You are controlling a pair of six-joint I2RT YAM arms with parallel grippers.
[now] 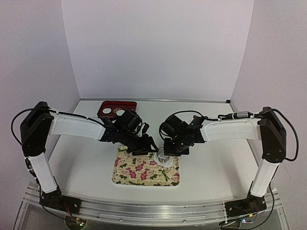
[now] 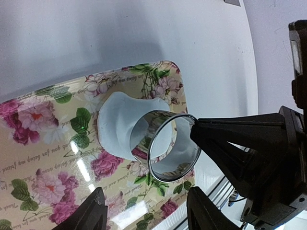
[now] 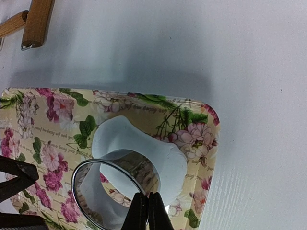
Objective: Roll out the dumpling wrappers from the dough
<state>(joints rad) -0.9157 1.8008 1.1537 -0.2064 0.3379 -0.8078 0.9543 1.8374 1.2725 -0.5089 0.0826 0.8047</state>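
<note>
A flat white dough sheet (image 3: 144,143) lies at the right end of the floral tray (image 3: 43,120); tray pattern shows through a hole in it. My right gripper (image 3: 147,213) is shut on the wall of the metal ring cutter (image 3: 96,165), which hangs tilted over that hole. In the left wrist view the ring cutter (image 2: 158,124) sits just beyond my left gripper (image 2: 146,215), which is open and low over the tray (image 2: 43,158) with nothing between its fingers. Two small white dumpling wrappers (image 1: 107,112) lie on a dark red plate (image 1: 127,104) behind the left arm.
A wooden rolling pin (image 3: 36,21) lies on the white table beyond the tray's far left corner. Both grippers (image 1: 149,147) (image 1: 166,151) crowd together over the tray's far right corner (image 1: 175,160). Lilac walls stand at the back and on both sides.
</note>
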